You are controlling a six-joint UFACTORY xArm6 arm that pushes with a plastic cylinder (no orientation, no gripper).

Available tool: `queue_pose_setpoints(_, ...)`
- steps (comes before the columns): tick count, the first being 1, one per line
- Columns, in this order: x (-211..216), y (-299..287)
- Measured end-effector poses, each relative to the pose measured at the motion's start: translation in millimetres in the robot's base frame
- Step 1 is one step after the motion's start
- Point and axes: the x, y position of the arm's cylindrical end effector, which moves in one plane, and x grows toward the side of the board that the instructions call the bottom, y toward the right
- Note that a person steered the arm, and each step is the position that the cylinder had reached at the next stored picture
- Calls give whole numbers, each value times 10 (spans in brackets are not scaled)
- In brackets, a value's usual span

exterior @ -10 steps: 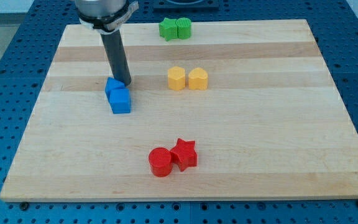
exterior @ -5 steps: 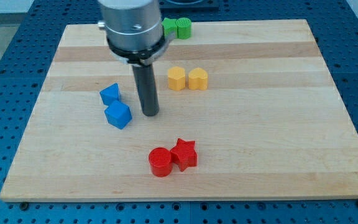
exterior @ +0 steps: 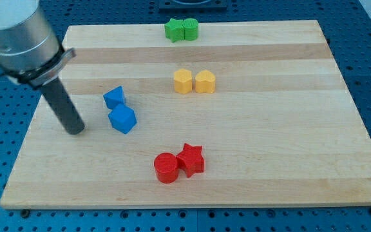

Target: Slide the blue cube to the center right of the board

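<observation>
The blue cube [exterior: 122, 119] sits left of the board's middle, turned a little on its base. A second blue block [exterior: 114, 97], triangular in shape, lies just above and left of it, touching or nearly touching. My tip [exterior: 75, 129] rests on the wooden board [exterior: 288, 129] to the left of the blue cube, a clear gap away, touching no block. The dark rod rises up and left to the grey arm body at the view's top left.
Two yellow blocks [exterior: 194, 82] sit side by side above the board's centre. Two green blocks [exterior: 181, 29] are at the top edge. A red cylinder [exterior: 166, 168] and a red star [exterior: 190, 159] touch each other near the bottom centre.
My tip went from above the blue blocks, to the cube's right, and now to its left. The two blue blocks were pushed a little and the cube rotated.
</observation>
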Motion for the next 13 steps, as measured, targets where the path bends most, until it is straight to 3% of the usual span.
queue_pose_setpoints(3,-163,1753)
queue_pose_setpoints(5,-163,1979)
queue_pose_setpoints(8,-162,3331)
queue_pose_setpoints(11,146,3642)
queue_pose_setpoints(13,-7,3834)
